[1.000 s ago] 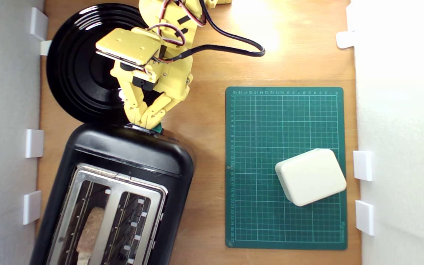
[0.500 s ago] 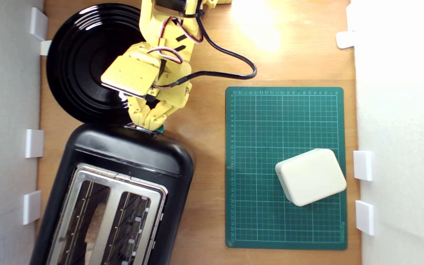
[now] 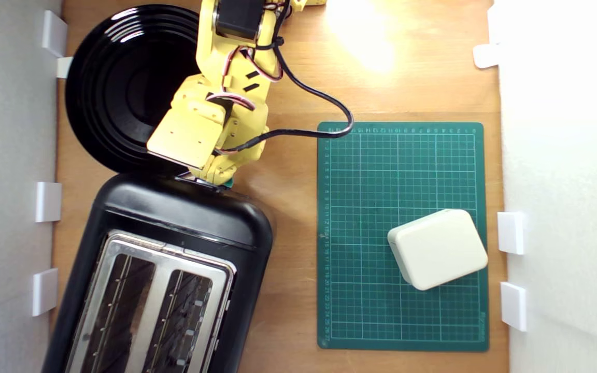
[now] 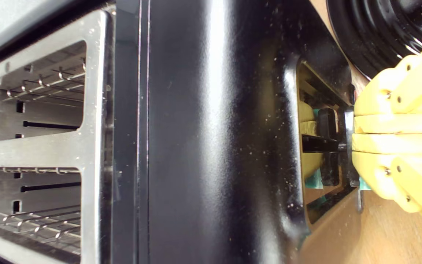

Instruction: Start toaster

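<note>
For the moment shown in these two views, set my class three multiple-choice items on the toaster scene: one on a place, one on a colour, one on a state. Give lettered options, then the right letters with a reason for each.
1. Where does the cream box lie?
A. on the green cutting mat
B. on the black plate
C. on top of the toaster

2. What colour is the robot's hand?
A. white
B. yellow
C. red

3. How do the hand's fingers stand?
A. spread wide over the plate
B. closed together at the toaster's lever end
C. gripping the cream box

Answers:
1 A: the exterior view shows the box resting on the mat, toward that view's right.
2 B: both views show yellow plastic.
3 B: the wrist view shows the two fingers pressed together against the lever fitting, with no gap between them.
</note>
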Robot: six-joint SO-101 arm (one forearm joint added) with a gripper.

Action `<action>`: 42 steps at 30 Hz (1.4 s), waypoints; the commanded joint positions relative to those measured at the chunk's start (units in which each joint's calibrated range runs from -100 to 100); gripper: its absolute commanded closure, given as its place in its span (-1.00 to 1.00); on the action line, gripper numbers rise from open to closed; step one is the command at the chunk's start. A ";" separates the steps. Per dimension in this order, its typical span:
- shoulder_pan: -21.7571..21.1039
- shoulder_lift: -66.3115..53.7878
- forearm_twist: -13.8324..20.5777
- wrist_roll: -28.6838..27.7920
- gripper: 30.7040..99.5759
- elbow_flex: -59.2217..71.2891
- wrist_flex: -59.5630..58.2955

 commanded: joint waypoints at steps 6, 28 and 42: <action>0.75 4.98 -0.31 -0.32 0.98 1.19 0.40; 1.46 11.64 -0.21 0.05 0.98 10.46 -11.08; 0.75 17.88 0.26 -1.16 0.98 8.55 -11.00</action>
